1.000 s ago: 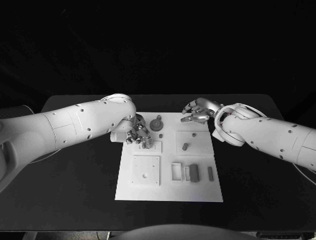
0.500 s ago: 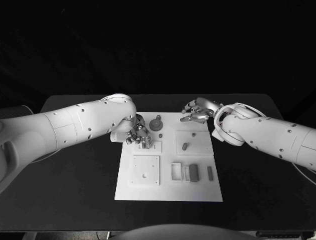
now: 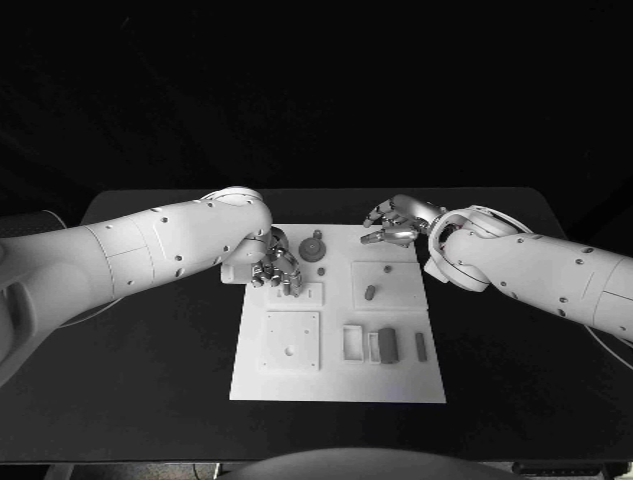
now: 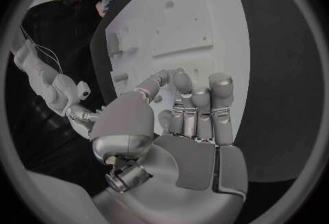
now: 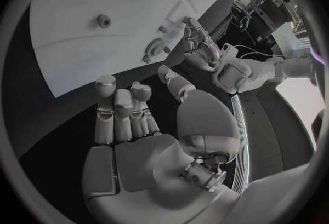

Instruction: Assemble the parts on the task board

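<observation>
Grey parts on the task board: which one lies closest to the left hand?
The round grey part at the far end of the task board, just beside the left hand. The peg and the bars lie farther toward the board's right and near side.

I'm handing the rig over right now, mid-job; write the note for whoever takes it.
Left robot hand: over the task board at its far left corner, fingers down by a part there; a grasp cannot be confirmed.
Right robot hand: holds nothing, fingers apart, over the board's far edge.
Parts: round piece at the far end, a peg mid-board, bars near the right side.
Assembly still to do.
</observation>
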`<control>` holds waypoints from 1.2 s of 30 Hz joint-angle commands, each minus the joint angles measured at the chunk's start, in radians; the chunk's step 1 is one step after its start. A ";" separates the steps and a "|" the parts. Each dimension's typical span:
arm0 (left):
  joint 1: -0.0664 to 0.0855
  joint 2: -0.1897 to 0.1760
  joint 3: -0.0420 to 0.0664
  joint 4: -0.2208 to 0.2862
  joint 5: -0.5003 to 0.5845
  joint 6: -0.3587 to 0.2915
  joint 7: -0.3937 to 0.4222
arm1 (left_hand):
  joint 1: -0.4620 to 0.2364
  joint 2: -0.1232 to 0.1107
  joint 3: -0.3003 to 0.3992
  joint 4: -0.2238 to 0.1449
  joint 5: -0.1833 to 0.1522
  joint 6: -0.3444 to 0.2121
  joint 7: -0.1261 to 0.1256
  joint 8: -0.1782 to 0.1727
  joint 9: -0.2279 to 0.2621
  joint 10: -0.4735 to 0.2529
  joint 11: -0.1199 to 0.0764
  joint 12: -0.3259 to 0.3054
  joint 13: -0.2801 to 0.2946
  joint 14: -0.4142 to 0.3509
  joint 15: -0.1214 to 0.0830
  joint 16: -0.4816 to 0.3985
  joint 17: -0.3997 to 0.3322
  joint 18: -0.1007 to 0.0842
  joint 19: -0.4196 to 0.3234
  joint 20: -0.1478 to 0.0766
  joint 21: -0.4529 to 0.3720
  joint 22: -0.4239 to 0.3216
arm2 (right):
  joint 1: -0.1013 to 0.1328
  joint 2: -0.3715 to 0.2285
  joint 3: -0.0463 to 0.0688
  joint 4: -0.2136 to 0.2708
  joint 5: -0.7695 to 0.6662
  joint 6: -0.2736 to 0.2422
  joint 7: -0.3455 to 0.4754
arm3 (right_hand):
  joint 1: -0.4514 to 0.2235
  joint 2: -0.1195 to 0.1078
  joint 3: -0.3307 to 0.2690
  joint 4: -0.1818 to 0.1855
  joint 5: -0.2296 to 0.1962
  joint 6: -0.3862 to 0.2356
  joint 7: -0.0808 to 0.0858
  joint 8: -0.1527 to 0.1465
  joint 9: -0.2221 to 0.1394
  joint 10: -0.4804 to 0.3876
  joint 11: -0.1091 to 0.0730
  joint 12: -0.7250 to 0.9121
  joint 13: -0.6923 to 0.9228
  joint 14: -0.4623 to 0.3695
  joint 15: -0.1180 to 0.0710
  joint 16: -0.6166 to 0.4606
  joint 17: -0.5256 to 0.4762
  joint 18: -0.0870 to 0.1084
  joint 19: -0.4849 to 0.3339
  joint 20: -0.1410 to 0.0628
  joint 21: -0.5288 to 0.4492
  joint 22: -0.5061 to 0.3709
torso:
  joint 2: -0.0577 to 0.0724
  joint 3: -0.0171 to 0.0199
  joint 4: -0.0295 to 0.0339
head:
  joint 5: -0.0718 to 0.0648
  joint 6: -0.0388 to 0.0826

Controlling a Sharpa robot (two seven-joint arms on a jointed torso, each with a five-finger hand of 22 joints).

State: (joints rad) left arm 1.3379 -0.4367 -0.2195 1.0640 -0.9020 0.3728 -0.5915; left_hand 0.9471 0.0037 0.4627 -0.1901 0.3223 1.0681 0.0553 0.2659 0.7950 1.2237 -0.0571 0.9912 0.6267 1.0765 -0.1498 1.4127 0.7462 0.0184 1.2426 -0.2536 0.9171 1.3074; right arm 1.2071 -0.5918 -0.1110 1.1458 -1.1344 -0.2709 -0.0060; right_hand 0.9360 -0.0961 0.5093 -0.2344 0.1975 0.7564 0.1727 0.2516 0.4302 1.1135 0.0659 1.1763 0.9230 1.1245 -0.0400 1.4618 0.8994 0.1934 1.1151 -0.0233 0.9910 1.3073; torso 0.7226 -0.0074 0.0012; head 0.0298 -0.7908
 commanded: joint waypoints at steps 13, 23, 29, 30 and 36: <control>0.001 0.005 0.000 -0.007 0.007 -0.024 0.005 | 0.018 0.019 0.058 -0.044 0.016 -0.006 0.001 -0.006 0.002 -0.005 0.001 0.008 0.002 0.010 -0.012 0.005 0.001 0.086 0.002 -0.003 0.002 0.010 | 0.000 0.000 0.000 0.002 -0.005 0.012 0.006 | -0.009 0.003 0.001 0.004 0.005 0.000 0.006 0.006 -0.002 -0.005 -0.002 0.005 -0.001 -0.002 -0.003 0.006 -0.001 0.068 -0.002 -0.007 -0.006 0.007 | 0.000 0.0002 0.0005 | -0.001 0.001; 0.001 0.009 0.000 -0.012 0.008 -0.022 0.002 | 0.014 0.013 0.057 -0.037 0.008 -0.010 0.002 -0.011 0.002 -0.006 0.001 0.008 0.002 0.010 -0.011 0.004 0.001 0.088 0.002 -0.003 0.002 0.010 | 0.000 0.000 0.000 0.001 -0.005 0.013 0.006 | -0.009 0.003 0.001 0.004 0.005 0.000 0.006 0.006 -0.002 -0.005 -0.002 0.005 -0.002 -0.002 -0.003 0.006 -0.001 0.068 -0.002 -0.007 -0.006 0.007 | 0.000 -0.0001 0.0005 | 0.000 0.001; 0.001 0.010 0.000 -0.011 0.000 -0.034 0.000 | 0.009 0.005 0.055 -0.022 -0.044 -0.020 0.005 -0.021 0.002 -0.008 0.004 0.009 0.003 0.009 -0.009 0.003 0.000 0.092 0.001 -0.002 0.000 0.009 | 0.000 -0.001 0.000 0.002 -0.005 0.013 0.006 | -0.009 0.003 0.001 0.004 0.005 0.000 0.006 0.006 -0.002 -0.005 -0.002 0.006 -0.002 -0.002 -0.003 0.006 -0.001 0.068 -0.002 -0.007 -0.006 0.007 | 0.000 -0.0001 0.0009 | -0.001 0.000; 0.001 0.011 0.000 -0.011 -0.006 -0.038 0.002 | 0.009 0.004 0.055 -0.021 -0.045 -0.021 0.005 -0.022 0.002 -0.009 0.004 0.009 0.003 0.009 -0.009 0.003 0.000 0.092 0.001 -0.001 0.000 0.009 | 0.000 -0.001 0.000 0.002 -0.005 0.012 0.005 | -0.009 0.003 0.001 0.004 0.005 0.000 0.006 0.006 -0.002 -0.005 -0.002 0.006 -0.002 -0.002 -0.003 0.006 -0.001 0.068 -0.002 -0.007 -0.006 0.007 | 0.000 -0.0001 0.0011 | -0.001 0.000; 0.001 0.012 0.000 -0.008 -0.034 -0.057 0.007 | 0.007 0.001 0.055 -0.016 -0.048 -0.024 0.006 -0.025 0.001 -0.010 0.005 0.009 0.003 0.009 -0.008 0.003 0.000 0.092 0.000 0.000 -0.001 0.008 | 0.000 -0.001 0.000 0.004 -0.005 0.013 0.006 | -0.009 0.003 0.001 0.004 0.005 0.000 0.006 0.006 -0.002 -0.005 -0.002 0.006 -0.002 -0.002 -0.003 0.006 -0.001 0.068 -0.002 -0.007 -0.006 0.007 | 0.000 -0.0001 0.0008 | -0.001 0.000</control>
State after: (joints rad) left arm 1.3398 -0.4283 -0.2185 1.0549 -0.9027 0.3500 -0.5908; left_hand 0.9473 0.0035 0.4800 -0.1728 0.2738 1.0573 0.0518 0.2435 0.7976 1.2202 -0.0536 0.9951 0.6287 1.0796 -0.1467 1.4125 0.7458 0.0183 1.2424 -0.2520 0.9171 1.3078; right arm 1.2071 -0.5930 -0.1110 1.1477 -1.1344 -0.2705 -0.0062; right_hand 0.9360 -0.0960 0.5094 -0.2345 0.1975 0.7568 0.1739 0.2516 0.4294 1.1137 0.0656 1.1763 0.9222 1.1238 -0.0393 1.4618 0.8995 0.1934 1.1130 -0.0211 0.9910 1.3073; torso 0.7223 -0.0075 0.0022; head 0.0292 -0.7902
